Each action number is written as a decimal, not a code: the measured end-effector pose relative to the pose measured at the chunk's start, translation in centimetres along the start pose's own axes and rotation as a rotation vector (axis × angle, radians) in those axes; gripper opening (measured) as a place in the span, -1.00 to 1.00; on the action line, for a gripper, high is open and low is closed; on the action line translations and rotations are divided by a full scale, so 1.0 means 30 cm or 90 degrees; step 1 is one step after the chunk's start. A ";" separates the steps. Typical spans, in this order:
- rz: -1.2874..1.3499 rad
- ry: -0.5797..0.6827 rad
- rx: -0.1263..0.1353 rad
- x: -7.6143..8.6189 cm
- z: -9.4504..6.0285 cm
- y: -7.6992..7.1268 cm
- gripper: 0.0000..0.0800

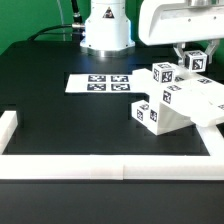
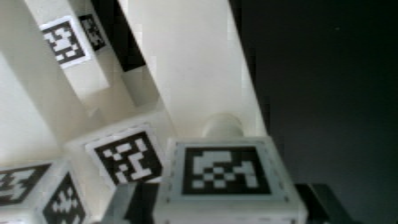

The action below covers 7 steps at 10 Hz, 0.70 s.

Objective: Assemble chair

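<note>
Black table (image 1: 70,125); white border rails (image 1: 90,167); hand (image 1: 192,62) pinching a tagged chair block (image 1: 196,61).

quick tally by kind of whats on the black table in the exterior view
Assembled cluster of chunky white plastic chair parts with square tags: 1
Thin flat white marker board with printed tags: 1
Long white border rails along the table edges: 3 visible
Robot arm, fingers shut on a tagged white block of the cluster: 1
Total: 6
</note>
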<state>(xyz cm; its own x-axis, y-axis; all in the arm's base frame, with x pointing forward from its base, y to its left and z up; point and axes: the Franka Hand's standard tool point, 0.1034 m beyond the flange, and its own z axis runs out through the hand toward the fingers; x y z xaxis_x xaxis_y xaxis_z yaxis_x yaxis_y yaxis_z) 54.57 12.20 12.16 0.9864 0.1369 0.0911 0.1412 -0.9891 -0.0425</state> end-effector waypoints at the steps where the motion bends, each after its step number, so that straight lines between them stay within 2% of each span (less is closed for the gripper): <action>1: 0.000 0.004 0.000 0.003 0.000 0.002 -0.32; 7: 0.001 0.019 -0.002 -0.013 -0.002 0.003 -0.32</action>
<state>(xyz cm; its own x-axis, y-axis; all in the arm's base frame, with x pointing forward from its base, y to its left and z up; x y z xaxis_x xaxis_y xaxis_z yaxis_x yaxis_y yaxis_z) 54.20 12.06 12.17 0.9837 0.1340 0.1202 0.1397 -0.9894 -0.0396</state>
